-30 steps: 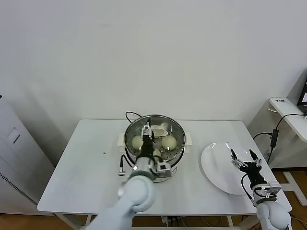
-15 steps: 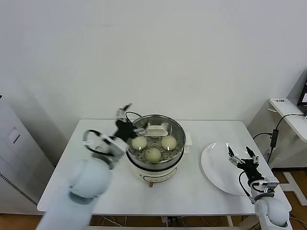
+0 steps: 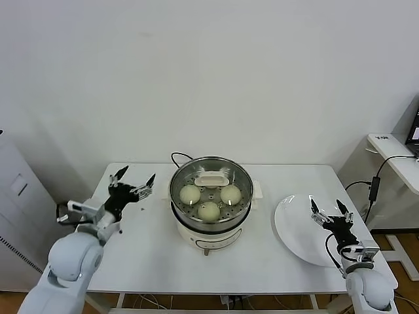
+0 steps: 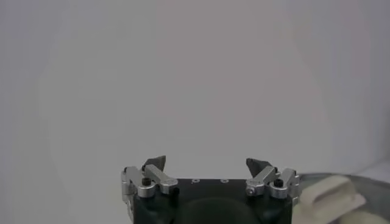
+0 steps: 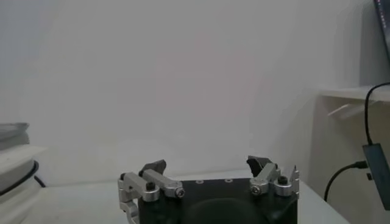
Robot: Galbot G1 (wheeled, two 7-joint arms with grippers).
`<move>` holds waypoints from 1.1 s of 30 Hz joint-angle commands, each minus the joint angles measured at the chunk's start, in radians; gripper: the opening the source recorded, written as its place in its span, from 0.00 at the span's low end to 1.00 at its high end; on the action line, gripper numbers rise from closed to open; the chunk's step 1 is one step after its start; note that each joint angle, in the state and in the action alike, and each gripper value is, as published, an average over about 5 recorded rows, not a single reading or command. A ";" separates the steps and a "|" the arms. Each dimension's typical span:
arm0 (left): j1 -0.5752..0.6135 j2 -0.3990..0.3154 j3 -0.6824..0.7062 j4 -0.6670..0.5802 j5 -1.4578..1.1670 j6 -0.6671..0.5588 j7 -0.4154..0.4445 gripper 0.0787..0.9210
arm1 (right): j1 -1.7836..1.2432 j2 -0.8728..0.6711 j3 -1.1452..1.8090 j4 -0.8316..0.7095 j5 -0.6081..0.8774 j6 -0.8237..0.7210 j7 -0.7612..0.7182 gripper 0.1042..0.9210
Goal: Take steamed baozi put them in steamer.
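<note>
The steel steamer [image 3: 243,186] stands on its white cooker base at the table's middle. Three cream-white baozi lie in it: one on the left [image 3: 190,193], one on the right [image 3: 230,193], one at the front [image 3: 209,210]. The clear lid's white handle [image 3: 213,179] lies at the back. My left gripper [image 3: 133,184] is open and empty, over the table left of the steamer; in the left wrist view [image 4: 207,164] it faces the wall. My right gripper [image 3: 330,213] is open and empty above the white plate [image 3: 292,226]; it also shows in the right wrist view [image 5: 208,164].
The white table [image 3: 139,243] reaches from the left edge to the plate at the right. A black cord [image 3: 178,157] runs behind the steamer. A side desk with cables [image 3: 393,150] stands at the far right, a grey cabinet [image 3: 16,196] at the far left.
My left arm has pulled back from over the steamer to the table's left side, empty. The front baozi now lies in view under the steamer's clear lid. My right gripper has barely moved.
</note>
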 commanded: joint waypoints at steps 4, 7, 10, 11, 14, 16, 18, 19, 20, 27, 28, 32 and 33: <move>0.085 -0.032 -0.067 0.259 -0.071 -0.190 -0.027 0.88 | -0.020 0.011 0.009 0.025 -0.044 -0.016 0.009 0.88; 0.084 -0.041 -0.055 0.290 -0.030 -0.219 -0.015 0.88 | -0.023 0.015 0.009 0.021 -0.044 -0.011 0.007 0.88; 0.083 -0.042 -0.051 0.309 -0.026 -0.235 -0.013 0.88 | -0.024 0.017 0.010 0.019 -0.046 -0.006 0.015 0.88; 0.085 -0.044 -0.051 0.308 -0.026 -0.238 -0.013 0.88 | -0.024 0.017 0.010 0.017 -0.047 -0.005 0.016 0.88; 0.098 -0.048 -0.049 0.294 -0.025 -0.246 -0.012 0.88 | -0.026 0.013 0.008 0.014 -0.053 -0.008 0.015 0.88; 0.103 -0.051 -0.048 0.290 -0.024 -0.248 -0.014 0.88 | -0.026 0.012 0.007 0.012 -0.055 -0.012 0.014 0.88; 0.102 -0.054 -0.048 0.292 -0.024 -0.247 -0.016 0.88 | -0.023 0.012 0.005 0.010 -0.054 -0.016 0.016 0.88; 0.101 -0.056 -0.048 0.293 -0.024 -0.246 -0.017 0.88 | -0.022 0.013 0.005 0.009 -0.054 -0.018 0.017 0.88; 0.100 -0.056 -0.049 0.294 -0.024 -0.246 -0.018 0.88 | -0.020 0.013 0.004 0.009 -0.053 -0.019 0.018 0.88; 0.104 -0.051 -0.050 0.292 -0.027 -0.243 -0.015 0.88 | -0.018 0.015 0.005 0.012 -0.052 -0.038 0.008 0.88; 0.104 -0.051 -0.051 0.290 -0.027 -0.242 -0.015 0.88 | -0.018 0.015 0.005 0.012 -0.052 -0.041 0.008 0.88; 0.103 -0.051 -0.053 0.287 -0.028 -0.239 -0.015 0.88 | -0.014 0.018 0.004 0.011 -0.053 -0.046 0.014 0.88; 0.104 -0.052 -0.053 0.287 -0.028 -0.237 -0.015 0.88 | -0.014 0.018 0.004 0.010 -0.053 -0.047 0.015 0.88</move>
